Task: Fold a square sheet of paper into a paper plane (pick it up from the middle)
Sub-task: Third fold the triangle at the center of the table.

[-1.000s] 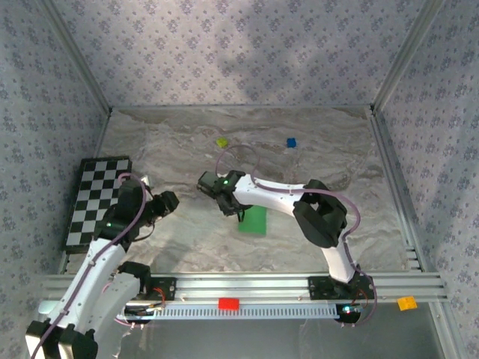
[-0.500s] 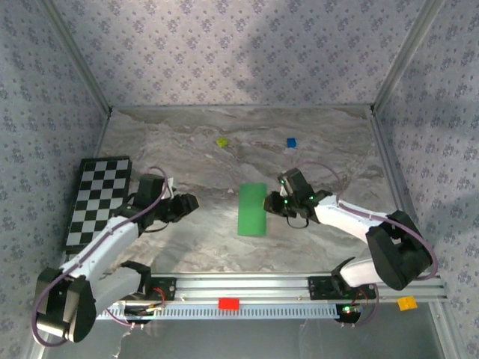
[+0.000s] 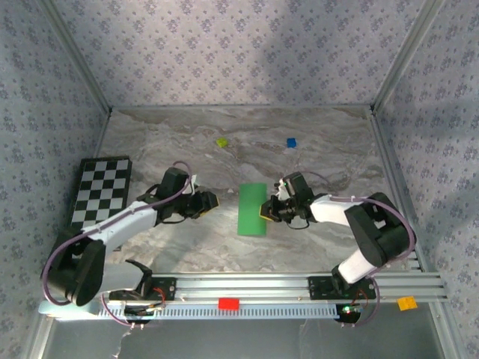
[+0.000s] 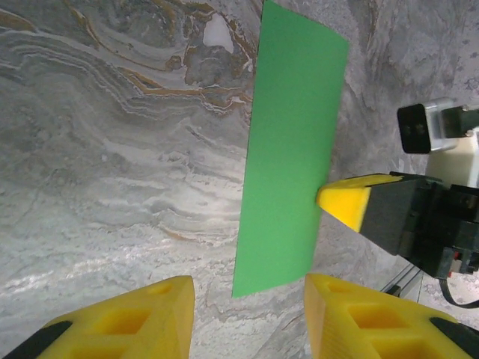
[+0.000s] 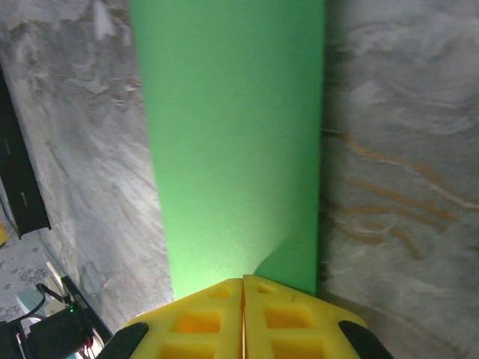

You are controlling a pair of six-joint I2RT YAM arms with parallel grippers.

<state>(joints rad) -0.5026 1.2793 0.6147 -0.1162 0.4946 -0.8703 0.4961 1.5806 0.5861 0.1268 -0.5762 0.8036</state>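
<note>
Paper [image 3: 252, 209], right pincer [image 3: 265, 212] closed at its edge

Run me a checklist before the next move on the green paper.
1. Green paper lies flat as a long, narrow rectangle: ok.
2. Right tool is shut: ok.
3. Right tool's tip is at the paper's right long edge, near the middle: ok.
4. Paper is actually pinched by the right tool: cannot tell, since the edge runs out of sight under the tip.
5. Left tool is open and aimed at the paper: ok.
6. Left tool is in contact with the paper: not ok, it stands apart on the paper's left side.
</note>
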